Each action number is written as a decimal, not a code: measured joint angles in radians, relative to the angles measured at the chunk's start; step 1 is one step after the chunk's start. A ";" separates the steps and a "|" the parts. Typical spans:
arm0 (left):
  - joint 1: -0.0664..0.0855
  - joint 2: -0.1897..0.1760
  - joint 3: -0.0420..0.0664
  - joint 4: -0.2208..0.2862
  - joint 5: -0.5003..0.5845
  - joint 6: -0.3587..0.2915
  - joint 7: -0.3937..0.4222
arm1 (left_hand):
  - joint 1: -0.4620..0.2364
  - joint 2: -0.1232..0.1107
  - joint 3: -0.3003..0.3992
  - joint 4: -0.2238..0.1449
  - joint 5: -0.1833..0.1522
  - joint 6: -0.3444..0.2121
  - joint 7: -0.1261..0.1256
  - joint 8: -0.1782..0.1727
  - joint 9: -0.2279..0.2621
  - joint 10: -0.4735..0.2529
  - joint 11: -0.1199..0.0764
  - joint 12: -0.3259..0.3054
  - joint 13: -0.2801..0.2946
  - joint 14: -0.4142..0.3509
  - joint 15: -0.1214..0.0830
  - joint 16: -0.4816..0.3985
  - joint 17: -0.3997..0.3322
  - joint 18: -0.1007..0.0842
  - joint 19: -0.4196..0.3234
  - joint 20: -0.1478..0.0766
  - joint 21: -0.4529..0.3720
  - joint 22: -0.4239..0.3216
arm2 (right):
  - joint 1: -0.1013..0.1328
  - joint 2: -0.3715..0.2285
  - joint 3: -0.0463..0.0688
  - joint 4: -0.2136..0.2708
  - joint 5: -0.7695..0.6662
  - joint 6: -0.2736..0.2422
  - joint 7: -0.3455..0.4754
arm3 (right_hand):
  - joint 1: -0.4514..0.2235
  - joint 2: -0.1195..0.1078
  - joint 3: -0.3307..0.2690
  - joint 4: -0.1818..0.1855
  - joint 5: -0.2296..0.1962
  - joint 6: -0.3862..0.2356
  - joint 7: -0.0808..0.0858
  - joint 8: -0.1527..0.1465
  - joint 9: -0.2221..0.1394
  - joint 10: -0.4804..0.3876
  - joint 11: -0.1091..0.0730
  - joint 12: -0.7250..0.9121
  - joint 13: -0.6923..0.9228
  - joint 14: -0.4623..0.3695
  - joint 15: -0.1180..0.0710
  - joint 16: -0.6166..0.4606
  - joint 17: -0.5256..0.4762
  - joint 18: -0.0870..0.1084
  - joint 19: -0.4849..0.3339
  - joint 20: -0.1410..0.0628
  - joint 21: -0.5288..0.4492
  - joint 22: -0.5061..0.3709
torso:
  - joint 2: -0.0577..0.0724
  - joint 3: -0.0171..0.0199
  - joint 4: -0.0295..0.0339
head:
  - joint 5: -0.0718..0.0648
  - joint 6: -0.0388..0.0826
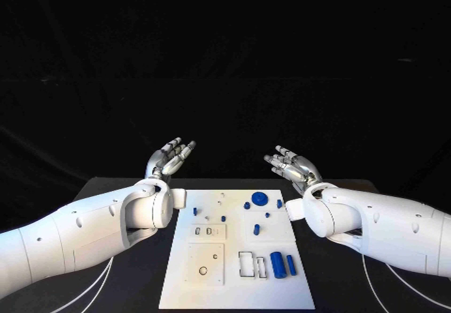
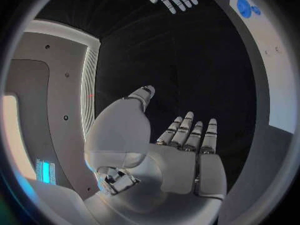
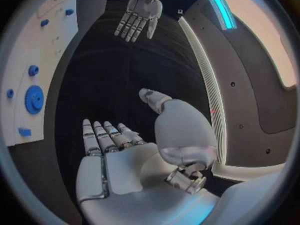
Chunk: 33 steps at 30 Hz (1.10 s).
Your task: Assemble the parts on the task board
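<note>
Dark surroundings, bright overhead light on the white task board [image 1: 235,287], strong fisheye bending in wrist views.

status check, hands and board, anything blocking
Left hand open, raised beyond the board. Right hand open, likewise. White task board untouched, small blue parts lying loose on it. Nothing blocking.

Right hand [image 3: 134,160] lies empty, fingers [image 3: 106,135] straight; left hand [image 3: 140,15] opposite; blue gear [image 3: 34,99] on board [image 3: 37,50].
</note>
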 measured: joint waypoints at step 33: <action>0.090 -0.165 0.000 0.226 -0.035 0.108 -0.001 | 0.158 -0.027 0.029 0.040 0.033 0.526 0.059 0.209 0.122 0.558 -0.005 0.094 0.009 0.726 -0.044 0.251 0.153 0.084 0.470 -0.006 0.215 0.070 | 0.146 -0.028 -0.009 -0.041 -1.085 0.122 -0.295 | 0.205 -0.105 -0.001 -0.179 -0.039 0.740 0.087 0.213 0.165 0.872 -0.105 0.076 0.048 0.868 -0.133 0.216 0.188 0.109 0.709 -0.042 0.192 0.057 | 0.155 -0.0127 0.0215 | -0.024 -0.010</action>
